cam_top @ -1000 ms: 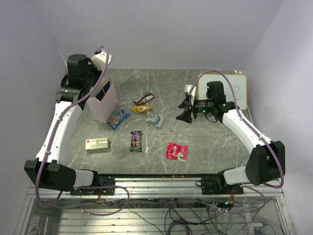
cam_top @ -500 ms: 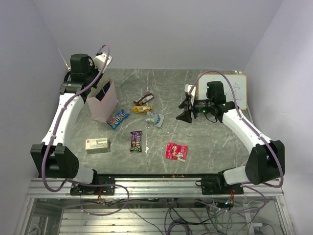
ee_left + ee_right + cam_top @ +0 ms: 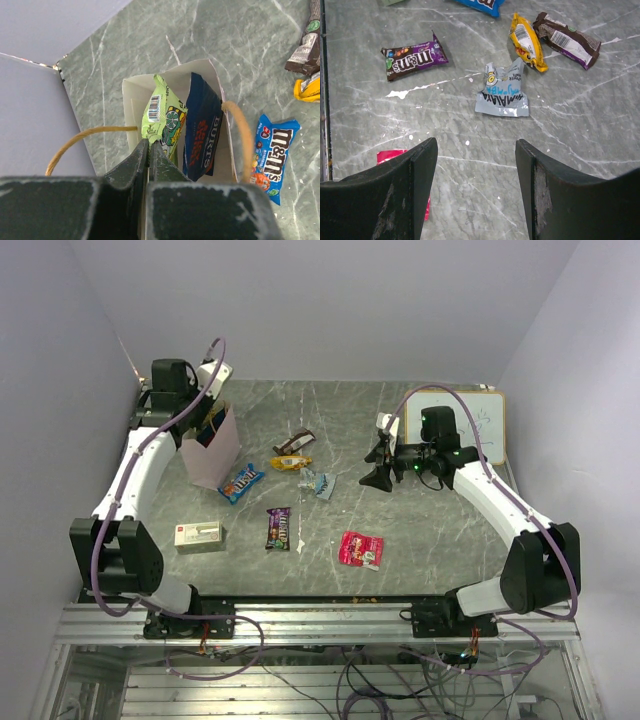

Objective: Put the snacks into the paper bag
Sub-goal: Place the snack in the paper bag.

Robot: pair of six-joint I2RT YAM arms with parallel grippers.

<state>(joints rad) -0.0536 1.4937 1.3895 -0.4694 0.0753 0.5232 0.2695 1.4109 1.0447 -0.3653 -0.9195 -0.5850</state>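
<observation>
Left claw [image 3: 149, 144] is squeezed tight shut with no gap, up over the open top of the paper bag [image 3: 129, 105]. Its tips hold a green packet [image 3: 165, 117]. That packet hangs from them in the bag's open top, next to a big dark blue packet [image 3: 202, 125]. The bag stands upright at the far left of the table [image 3: 440, 540]. Right claw [image 3: 476, 150] is held wide open and has nothing in it. It hangs above the table, near a silver packet [image 3: 502, 95]. Lying on the table too are a light blue packet [image 3: 274, 152], a yellow packet [image 3: 526, 42], a brown bar [image 3: 567, 40], a purple packet [image 3: 415, 59] and a red packet [image 3: 360, 548]. A pale box [image 3: 198, 535] lies near the front left
</observation>
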